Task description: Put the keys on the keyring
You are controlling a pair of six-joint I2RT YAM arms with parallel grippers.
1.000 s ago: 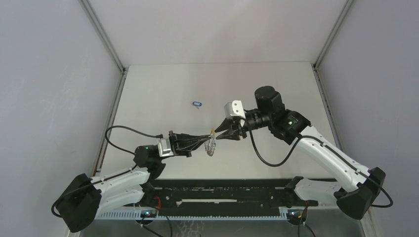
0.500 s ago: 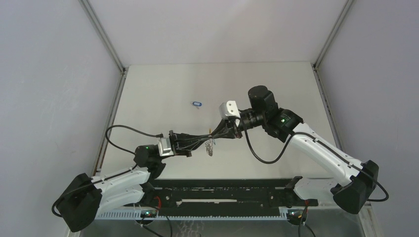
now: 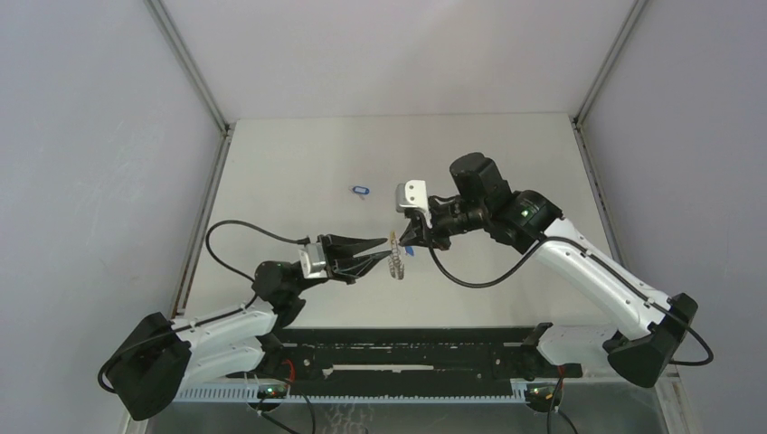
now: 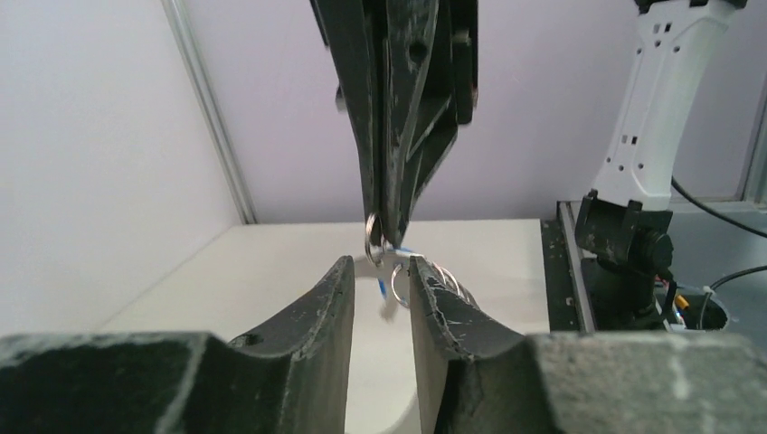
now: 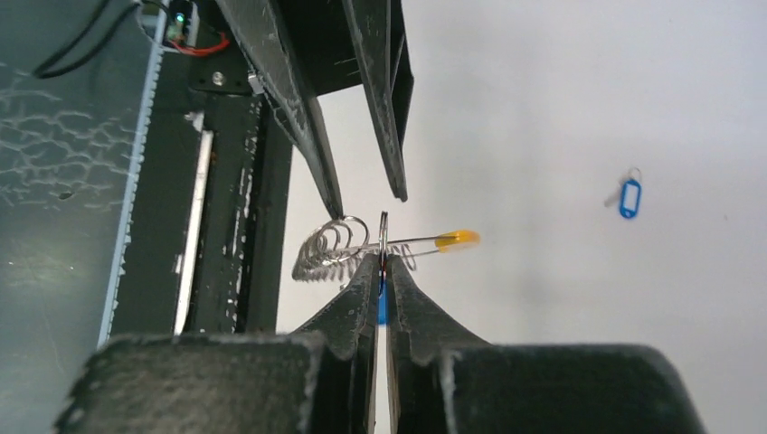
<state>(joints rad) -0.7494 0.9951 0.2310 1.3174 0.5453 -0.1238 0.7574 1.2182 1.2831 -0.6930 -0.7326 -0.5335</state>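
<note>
Nearest, the left tool [image 4: 379, 267] stands spread, with nothing between its fingers. Between the two tools, above the counter [image 3: 298, 163], is the keyring [image 5: 330, 249], a bunch of silvery loops on a straight wire with a yellow end [image 5: 455, 240]. From above, its long axis runs 12 to 6 o'clock, with the yellow end at 12. One left fingertip is just beside the loops; I cannot tell whether it touches them.

Just beyond, the right tool [image 5: 381, 260] is pressed together, pinching the thin split ring of a blue-tagged key [image 5: 382, 306]. The ring stands edge-on across the keyring's wire, and the tag shows as a sliver between the fingers. Whether the wire passes through the ring cannot be told.

Farther off, at 11 o'clock from the keyring and well apart, a second key [image 5: 629, 197] lies on the counter. Its blue tag has a white window, too small to read.
</note>
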